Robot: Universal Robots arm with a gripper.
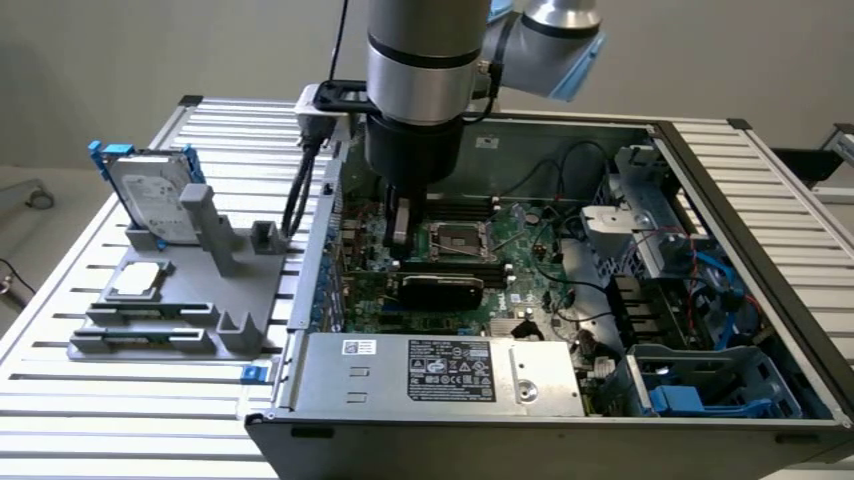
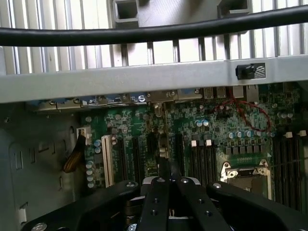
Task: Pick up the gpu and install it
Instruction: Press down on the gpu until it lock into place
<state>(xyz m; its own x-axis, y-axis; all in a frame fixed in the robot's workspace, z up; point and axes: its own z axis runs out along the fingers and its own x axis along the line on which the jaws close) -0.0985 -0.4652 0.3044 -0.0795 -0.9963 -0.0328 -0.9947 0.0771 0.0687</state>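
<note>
- The open computer case (image 1: 561, 440) lies on a slatted aluminium table (image 1: 94, 410). At its near edge sits the silver power supply (image 1: 374, 385).
- The power supply bears a black-and-white label (image 1: 450, 371) and a smaller white sticker (image 1: 360, 347). The print on both is too fine to read, and no brand can be made out.
- Near the corner at the exterior view's right, blue plastic drive bays (image 1: 683, 398) stand in the case.
- Just behind the power supply, the gpu (image 1: 447, 290) stands on edge on the green motherboard (image 1: 527, 285), its black rounded shroud facing the camera.
- The gripper (image 1: 399, 250) hangs from the arm straight down into the case, at the gpu's end on the exterior view's left. It is shut and holds nothing.
- In the wrist view the gripper (image 2: 168, 185) sits over the expansion slots. The CPU socket (image 2: 245, 175) and a red wire (image 2: 250, 113) lie beyond, and a black cable (image 2: 144, 33) crosses in front.
- Outside the case, on the exterior view's left, a grey fixture (image 1: 174, 320) holds a small silver processor chip (image 1: 140, 281).
- Farther back on the fixture, a hard drive (image 1: 150, 190) stands upright in a blue-edged frame. Its label is unreadable.
</note>
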